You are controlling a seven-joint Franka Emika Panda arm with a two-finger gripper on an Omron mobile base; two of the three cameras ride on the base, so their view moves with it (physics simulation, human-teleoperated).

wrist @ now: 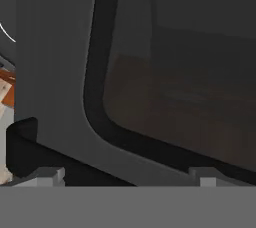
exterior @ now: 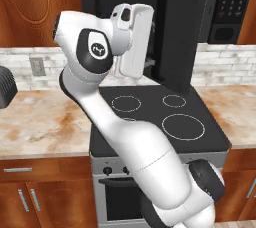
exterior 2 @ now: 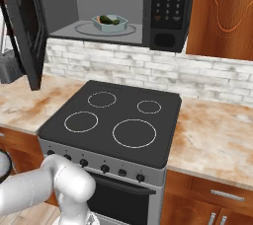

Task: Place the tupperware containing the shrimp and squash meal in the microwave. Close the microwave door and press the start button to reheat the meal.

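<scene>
Right base view is showing the microwave (exterior 2: 163, 17) hanging over the stove (exterior 2: 111, 120), its cavity exposed and the microwave door (exterior 2: 22, 31) swinging wide open to the left. On the turntable the tupperware (exterior 2: 109, 23) is already sitting, with the dark green squash (exterior 2: 109, 20) and the orange shrimp (exterior 2: 99, 19) lying inside it. In the hand view the door's dark window (wrist: 185, 87) and grey frame are standing very near the gripper (wrist: 127, 174), whose fingers are spread wide and holding nothing. The door is looking like a stiff, hinged, fairly light panel that should be swinging freely; pushing flat on its outer face near the free edge seems best, rather than grasping it.
</scene>
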